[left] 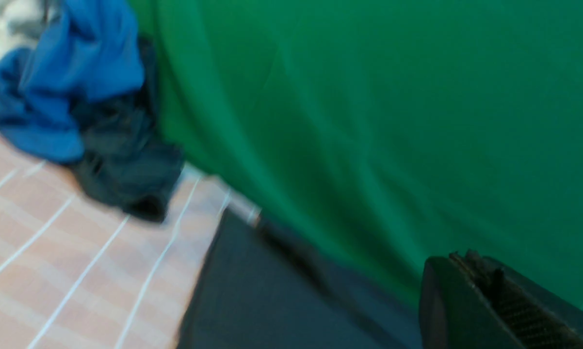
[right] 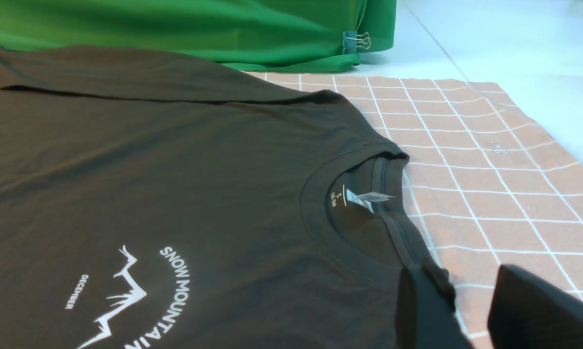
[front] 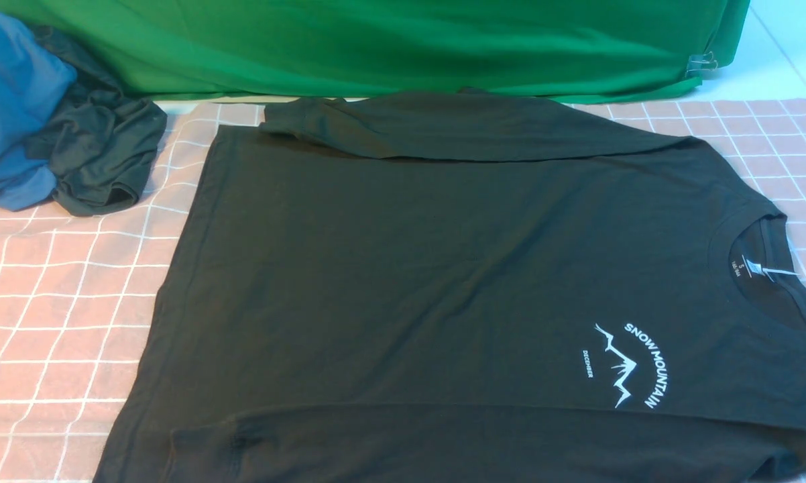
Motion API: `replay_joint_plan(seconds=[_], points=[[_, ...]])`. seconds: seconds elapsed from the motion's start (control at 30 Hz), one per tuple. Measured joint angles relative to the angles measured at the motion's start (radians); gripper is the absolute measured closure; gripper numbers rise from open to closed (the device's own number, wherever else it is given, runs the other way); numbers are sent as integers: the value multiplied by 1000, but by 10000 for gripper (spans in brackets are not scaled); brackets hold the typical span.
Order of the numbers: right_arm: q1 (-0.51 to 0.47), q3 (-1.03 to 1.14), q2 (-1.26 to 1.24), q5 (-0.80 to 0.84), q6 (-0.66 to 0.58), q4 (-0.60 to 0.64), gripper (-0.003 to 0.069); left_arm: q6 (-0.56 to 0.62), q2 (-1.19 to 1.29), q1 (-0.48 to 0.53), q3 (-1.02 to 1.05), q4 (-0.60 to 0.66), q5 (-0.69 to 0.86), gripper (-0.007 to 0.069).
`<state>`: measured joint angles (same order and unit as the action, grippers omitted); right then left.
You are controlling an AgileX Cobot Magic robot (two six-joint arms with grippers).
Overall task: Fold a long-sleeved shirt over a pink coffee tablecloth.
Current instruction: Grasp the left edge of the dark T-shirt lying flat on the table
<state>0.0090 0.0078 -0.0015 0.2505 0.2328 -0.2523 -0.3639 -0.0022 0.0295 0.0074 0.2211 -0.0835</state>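
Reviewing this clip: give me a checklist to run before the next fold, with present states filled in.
1. Shirt spread with its print facing up: ok.
2. Far sleeve lying along the body's far edge: ok.
3. Smaller dark garment apart from the shirt: ok.
4. Left gripper shut and empty; must open before any grasp: not ok.
5. Right gripper open, nothing between its fingers: ok.
6. Near edge of the shirt lying flat: cannot tell, cut off in the front view.

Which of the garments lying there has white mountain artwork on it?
The large black shirt, spread flat with its collar to the right; the blue garment and smaller dark one show no print.
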Motion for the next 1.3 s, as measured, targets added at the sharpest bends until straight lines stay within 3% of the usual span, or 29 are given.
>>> replay_joint_plan(seconds=[0.2,0.27,0.37,0.47,0.57,0.67,0.87,0.93,1.03,1.13,1.3], points=[[0,0,0,-143,23,3,412,-241,0,0,0,-5,-352,610],[0,0,0,-207,60,6,412,-301,0,0,-4,-16,-397,610],[0,0,0,-388,217,15,412,-494,44,0,-144,-140,-184,610],[0,0,0,-452,269,15,412,-573,135,0,-283,-245,90,610],[0,0,0,-462,288,16,412,-453,279,0,-416,-243,367,610],[0,0,0,-465,298,16,412,-139,513,1,-540,-89,650,610],[0,-1,0,-498,379,20,425,192,926,1,-588,127,863,610],[5,-22,2,-462,443,22,458,223,1007,1,-588,135,884,611],[40,-138,53,-302,501,23,580,281,1131,-6,-588,135,895,612],[114,-286,156,-84,410,23,617,280,1202,-57,-589,99,890,612],[294,-532,414,272,236,23,619,162,1273,-182,-590,-79,890,612]])
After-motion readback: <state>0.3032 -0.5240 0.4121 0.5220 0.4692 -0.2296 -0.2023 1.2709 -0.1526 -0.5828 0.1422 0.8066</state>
